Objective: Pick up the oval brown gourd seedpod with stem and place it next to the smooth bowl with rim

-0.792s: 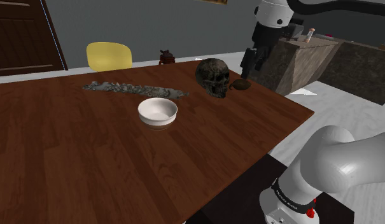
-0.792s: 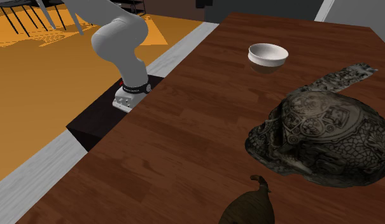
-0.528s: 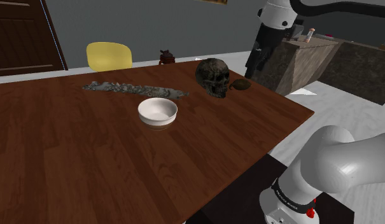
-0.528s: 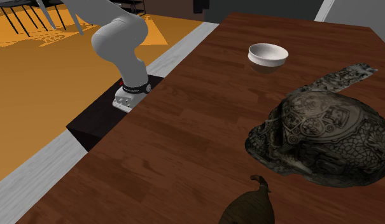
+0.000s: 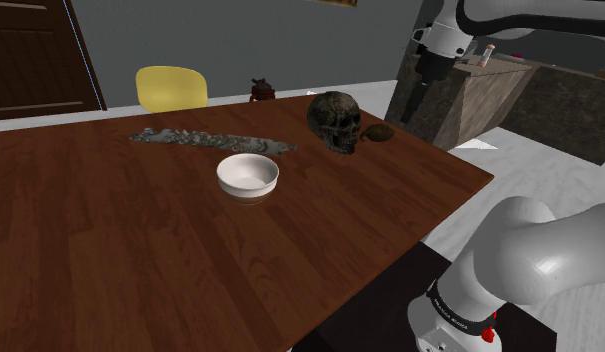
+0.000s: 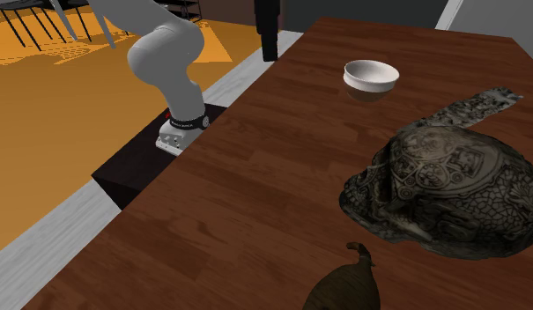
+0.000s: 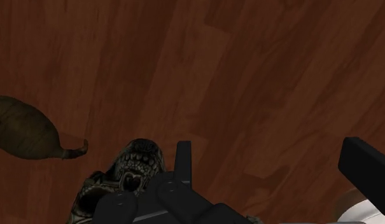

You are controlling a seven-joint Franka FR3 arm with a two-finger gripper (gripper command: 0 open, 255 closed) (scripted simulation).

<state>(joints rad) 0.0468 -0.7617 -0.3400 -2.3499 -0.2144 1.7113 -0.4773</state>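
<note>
Wrist view
- gripper (image 7: 271, 156): black fingers (image 7: 183, 158) set wide apart, with bare table (image 7: 248, 76) between them and nothing held.
- gourd (image 7: 22, 127): brown and oval, with a curled stem that points toward the skull (image 7: 124, 181). It lies on the table off to one side of the fingers, clear of both.
- skull: dark and patterned, teeth showing, just beside the gourd's stem and partly behind the hand.

Shoulder view
- gourd (image 5: 379, 131): on the table at the skull's right, near the far right corner.
- bowl (image 5: 248, 175): white, smooth and upright, well apart from the gourd, with the skull standing between them.
- strip (image 5: 212, 140): grey and patterned, lying flat just beyond the bowl.
- chair (image 5: 171, 87): yellow, behind the table's far edge.
- arm (image 5: 530, 255): white, reaching in at the upper right.

Second exterior view
- gourd (image 6: 345, 286): at the bottom edge, with the skull just past it and the bowl far up the table.
- floor (image 6: 62, 132): orange, beside the black stand (image 6: 136, 172).
</note>
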